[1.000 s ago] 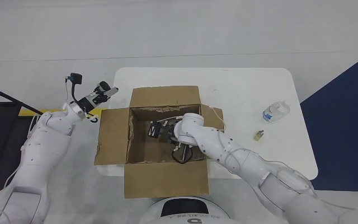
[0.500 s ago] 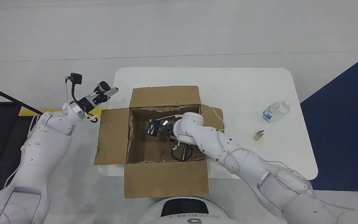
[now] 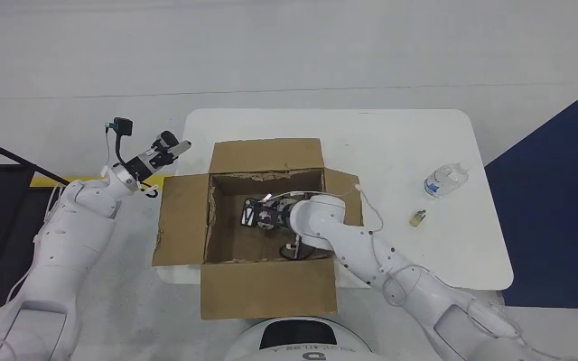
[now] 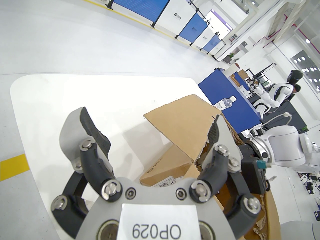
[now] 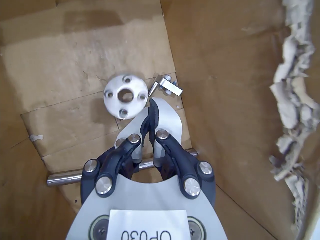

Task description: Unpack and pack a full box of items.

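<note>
Box point(image 3: 266, 155): cardboard, open on the white desk point(image 3: 397, 135), flaps folded out. One inner wall has a torn, ragged upper edge.

Right end effector point(image 5: 151, 111): you have it down inside the box, close to the floor. The two pads are pressed together and nothing shows between them. From above it sits point(image 3: 262, 215) near the middle of the box, toward the far wall.

Box contents, from the right wrist view:
- Round white disc point(image 5: 125, 96) with a centre hole and four smaller holes. It lies flat on the floor just beside the fingertips.
- Small metal bracket point(image 5: 166, 88), just beside the disc and against the side wall. I cannot tell whether the fingertips touch it.
- Steel rod point(image 5: 65, 177), flat on the floor, passing under the fingers.

Left end effector point(image 4: 150, 126): held over the desk's far left corner point(image 3: 176, 144), outside the box and apart from it. Its fingers are spread wide and hold nothing.

On the desk, right of the box and well apart from it, you have a water bottle point(image 3: 446, 180) with a small jar point(image 3: 417, 217) near it.
</note>
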Tool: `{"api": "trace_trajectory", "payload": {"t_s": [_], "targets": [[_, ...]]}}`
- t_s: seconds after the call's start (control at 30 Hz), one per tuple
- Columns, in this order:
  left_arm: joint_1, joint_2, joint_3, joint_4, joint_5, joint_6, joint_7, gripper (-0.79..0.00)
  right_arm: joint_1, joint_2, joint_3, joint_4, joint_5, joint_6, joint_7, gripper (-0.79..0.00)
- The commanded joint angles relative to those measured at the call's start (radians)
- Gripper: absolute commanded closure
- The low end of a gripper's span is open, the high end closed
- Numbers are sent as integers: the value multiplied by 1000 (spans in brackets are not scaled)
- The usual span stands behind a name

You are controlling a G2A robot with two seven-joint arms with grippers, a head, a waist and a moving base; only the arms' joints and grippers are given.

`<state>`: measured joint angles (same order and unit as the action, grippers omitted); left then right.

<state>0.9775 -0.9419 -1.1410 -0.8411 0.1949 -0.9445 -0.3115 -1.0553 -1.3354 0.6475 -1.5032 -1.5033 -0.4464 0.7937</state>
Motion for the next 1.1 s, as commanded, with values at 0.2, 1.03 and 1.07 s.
{"api": "trace_trajectory", "payload": {"t_s": [0.2, 1.03, 1.07], "targets": [[0, 0, 0, 0, 0, 0, 0, -785, -39, 17, 45, -22, 0, -36, 41, -320], [0, 0, 0, 0, 0, 0, 0, -785, 134, -74, -100, 217, 20, -126, -14, -456], [0, 0, 0, 0, 0, 0, 0, -785, 137, -76, -101, 223, 21, -124, -18, -437]]}}
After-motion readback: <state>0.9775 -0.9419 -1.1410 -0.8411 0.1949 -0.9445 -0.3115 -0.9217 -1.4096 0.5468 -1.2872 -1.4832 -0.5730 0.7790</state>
